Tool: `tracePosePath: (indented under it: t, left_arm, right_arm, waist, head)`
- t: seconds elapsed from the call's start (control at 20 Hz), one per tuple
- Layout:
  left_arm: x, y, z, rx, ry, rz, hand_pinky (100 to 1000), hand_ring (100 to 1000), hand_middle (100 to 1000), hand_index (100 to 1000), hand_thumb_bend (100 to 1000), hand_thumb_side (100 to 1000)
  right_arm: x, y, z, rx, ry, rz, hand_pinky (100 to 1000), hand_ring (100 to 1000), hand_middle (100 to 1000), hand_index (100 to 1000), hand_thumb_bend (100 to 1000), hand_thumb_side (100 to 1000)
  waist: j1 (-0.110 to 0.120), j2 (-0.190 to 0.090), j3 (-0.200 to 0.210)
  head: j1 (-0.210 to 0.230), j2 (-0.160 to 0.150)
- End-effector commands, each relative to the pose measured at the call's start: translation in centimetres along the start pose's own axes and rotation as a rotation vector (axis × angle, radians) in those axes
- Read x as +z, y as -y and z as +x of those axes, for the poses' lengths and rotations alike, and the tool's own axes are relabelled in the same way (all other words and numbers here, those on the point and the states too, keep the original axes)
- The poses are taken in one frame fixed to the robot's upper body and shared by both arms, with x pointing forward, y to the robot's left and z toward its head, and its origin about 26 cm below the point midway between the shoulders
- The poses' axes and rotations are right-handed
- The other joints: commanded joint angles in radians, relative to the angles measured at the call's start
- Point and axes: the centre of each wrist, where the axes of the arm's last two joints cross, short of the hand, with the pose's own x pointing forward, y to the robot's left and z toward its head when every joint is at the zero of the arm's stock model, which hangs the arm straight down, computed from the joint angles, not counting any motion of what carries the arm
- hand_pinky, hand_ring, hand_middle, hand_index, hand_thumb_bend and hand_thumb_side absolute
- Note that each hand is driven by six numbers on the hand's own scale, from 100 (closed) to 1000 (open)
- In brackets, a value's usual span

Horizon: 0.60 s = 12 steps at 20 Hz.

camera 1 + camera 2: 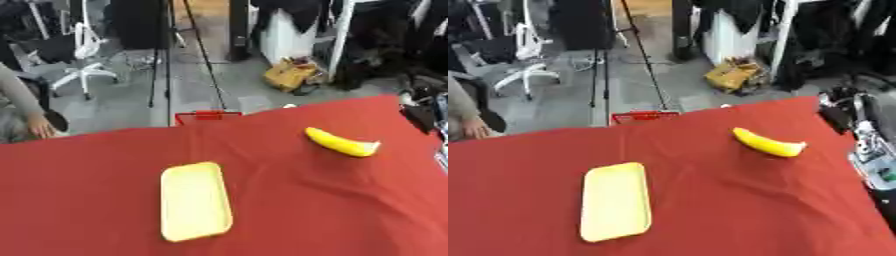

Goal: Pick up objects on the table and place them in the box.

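A yellow banana (341, 142) lies on the red tablecloth (315, 210) at the right, curved, with its pale end pointing right. A flat yellow rectangular tray (194, 201) lies nearer the middle, lengthwise towards me. A red box rim (208, 116) shows just past the table's far edge. My right arm, black and silver, comes in at the right edge, and its hand (842, 116) shows as a dark shape to the right of the banana, apart from it. My left hand shows in neither view.
Beyond the table's far edge stand a black tripod (168, 60), a white office chair (83, 55) and a yellow bag (290, 74) on the grey floor. The cloth has shallow wrinkles around the tray.
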Motion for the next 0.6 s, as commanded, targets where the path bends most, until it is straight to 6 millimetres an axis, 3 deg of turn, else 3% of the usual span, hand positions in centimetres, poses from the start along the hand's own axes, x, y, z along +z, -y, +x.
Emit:
tracePosePath:
  t: [0.05,0.6]
  left_arm:
    - [-0.67,-0.28,0.74,-0.008,0.037,0.005,659,769,801,847,816,927]
    - [-0.67,-0.22,0.76,-0.005,0.037,0.003,659,771,801,847,816,927]
  right_arm:
    - [-1.03,1.3,1.31,0.017,0.044,-0.028,592,573,570,708,107,579]
    - [-1.31,1.31,1.41,0.057,0.043,0.022,621,605,602,734,149,610]
  waist:
    - [0.001,-0.026,-0.001]
    - [0.002,-0.023,-0.001]
  head:
    - [-0.001,-0.008]
    - [-0.006,-0.011]
